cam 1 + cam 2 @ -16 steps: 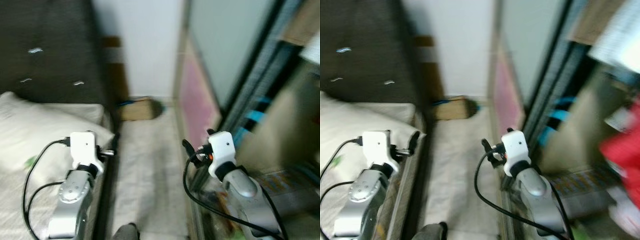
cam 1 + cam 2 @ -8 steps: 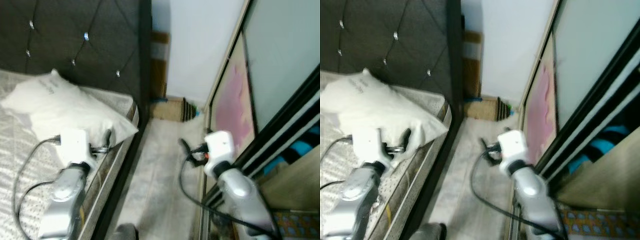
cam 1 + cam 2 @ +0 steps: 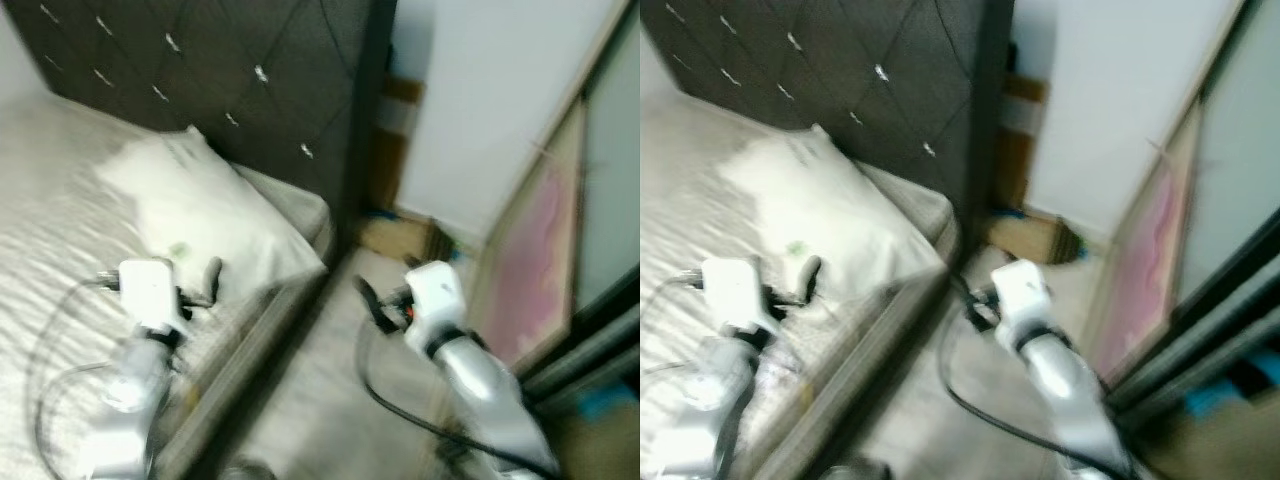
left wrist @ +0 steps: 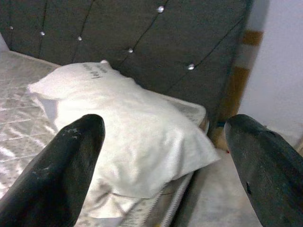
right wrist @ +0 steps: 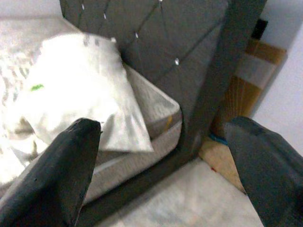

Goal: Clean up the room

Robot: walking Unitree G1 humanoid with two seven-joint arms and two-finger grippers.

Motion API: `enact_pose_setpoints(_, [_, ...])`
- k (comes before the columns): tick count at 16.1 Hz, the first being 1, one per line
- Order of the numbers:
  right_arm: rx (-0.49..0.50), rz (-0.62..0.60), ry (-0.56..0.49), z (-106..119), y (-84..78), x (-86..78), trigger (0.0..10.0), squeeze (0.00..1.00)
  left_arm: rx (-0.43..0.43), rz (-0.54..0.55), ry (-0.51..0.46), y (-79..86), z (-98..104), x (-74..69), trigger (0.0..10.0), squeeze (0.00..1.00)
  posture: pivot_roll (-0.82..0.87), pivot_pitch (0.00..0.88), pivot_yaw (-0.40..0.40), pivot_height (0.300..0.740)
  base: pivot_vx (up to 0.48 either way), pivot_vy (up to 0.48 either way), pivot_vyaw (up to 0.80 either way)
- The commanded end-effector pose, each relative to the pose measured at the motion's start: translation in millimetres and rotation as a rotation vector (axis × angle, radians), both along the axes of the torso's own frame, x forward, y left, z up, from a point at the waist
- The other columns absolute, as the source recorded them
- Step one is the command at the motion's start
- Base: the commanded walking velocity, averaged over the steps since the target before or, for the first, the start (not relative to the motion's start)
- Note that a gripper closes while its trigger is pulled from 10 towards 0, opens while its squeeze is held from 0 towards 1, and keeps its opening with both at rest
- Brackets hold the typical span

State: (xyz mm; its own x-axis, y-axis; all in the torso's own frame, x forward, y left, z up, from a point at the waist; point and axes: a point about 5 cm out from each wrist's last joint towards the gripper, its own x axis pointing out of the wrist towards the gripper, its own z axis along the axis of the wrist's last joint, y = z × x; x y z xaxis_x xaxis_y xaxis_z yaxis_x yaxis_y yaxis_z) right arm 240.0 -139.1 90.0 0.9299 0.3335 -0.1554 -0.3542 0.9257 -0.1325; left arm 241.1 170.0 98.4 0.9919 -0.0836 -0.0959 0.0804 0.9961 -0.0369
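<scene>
1. Left pincer (image 4: 161, 156) spread wide, empty, raised over the bed (image 3: 60, 215) at lower left, likely carried ready.
2. Right pincer (image 5: 161, 156) equally wide, empty, over the floor strip (image 3: 320, 400).
3. White pillow (image 3: 200, 215) mid-left against the tufted headboard (image 3: 230, 70), corner overhanging the mattress edge; probably next to straighten.

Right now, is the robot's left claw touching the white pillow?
Apart. The left wrist view shows the open left gripper held short of the pillow.
</scene>
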Motion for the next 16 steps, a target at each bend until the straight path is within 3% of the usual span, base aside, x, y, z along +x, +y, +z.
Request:
enact_pose_setpoints(1, [0.013,0.005,-0.006,2.3,2.8,1.8,10.0,0.0,0.018,-0.003,-0.018,3.0,3.7,1.5,10.0,0.0,0.04,0.0,-0.028,0.74,0.0,0.0,0.8])
enact_pose_setpoints(16, [0.034,0.027,-0.03,4.7,3.7,0.9,10.0,0.0,0.008,-0.036,-0.057,0.3,7.5,3.1,10.0,0.0,0.04,0.0,-0.032,0.74,0.0,0.0,0.71])
